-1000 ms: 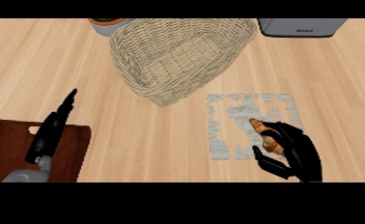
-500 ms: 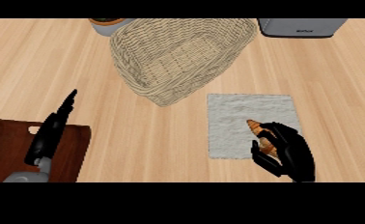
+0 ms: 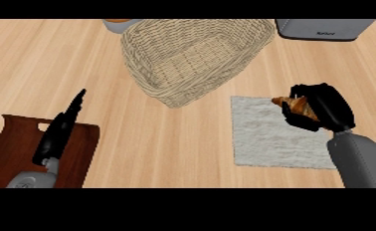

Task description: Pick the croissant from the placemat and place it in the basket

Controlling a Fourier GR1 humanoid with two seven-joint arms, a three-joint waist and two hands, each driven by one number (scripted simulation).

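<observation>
Right hand (image 3: pixel 323 109): fingers curled round croissant (image 3: pixel 297 106), held over the placemat's (image 3: pixel 273 138) right edge; pastry partly hidden. Left hand (image 3: pixel 60 128): fingers straight, released, resting over dark board (image 3: pixel 15 148) at near left. Basket (image 3: pixel 191 58): far centre on counter (image 3: pixel 58 60), rim cut off.

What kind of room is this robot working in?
Probably a kitchen or breakfast counter: a light wooden worktop holds a wicker basket and a grey placemat, and the right hand holds a croissant. A grey appliance stands at the back edge.
</observation>
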